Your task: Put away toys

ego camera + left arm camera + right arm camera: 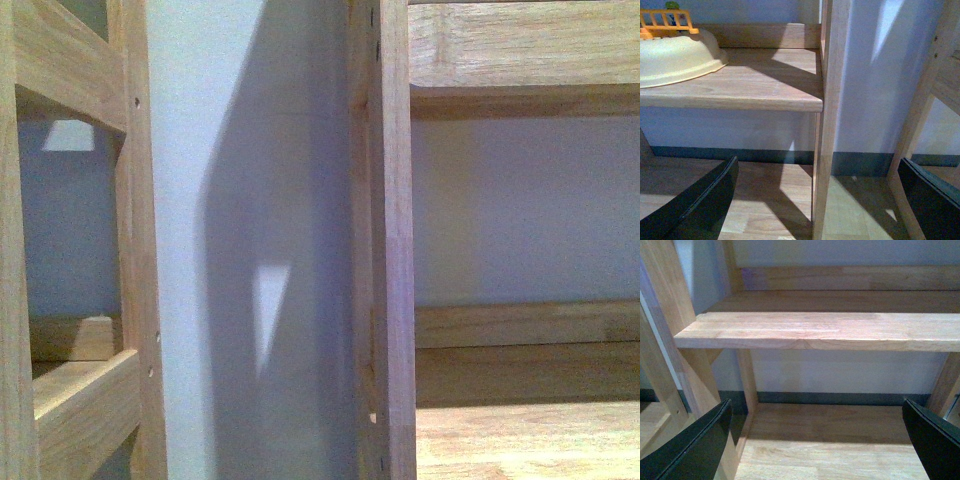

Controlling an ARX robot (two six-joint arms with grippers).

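Observation:
The toys are out of view in the front and right wrist views. My left gripper [817, 167] is open, its dark fingers [705, 205] spread wide with nothing between them; it faces a wooden upright post [827, 125] at the end of a shelf board [755, 82]. My right gripper [816, 407] is also open and empty, hanging in front of another wooden shelf [820, 330], above a lower board [830, 450]. Neither gripper appears in the front view.
A cream bowl-like basin [675, 57] rests on the left shelf, with an orange slatted plastic piece [665, 22] on top of it. The front view is close up on wooden shelf frames [385, 240] and a pale wall [250, 200]. A dark skirting strip [840, 398] runs along the wall.

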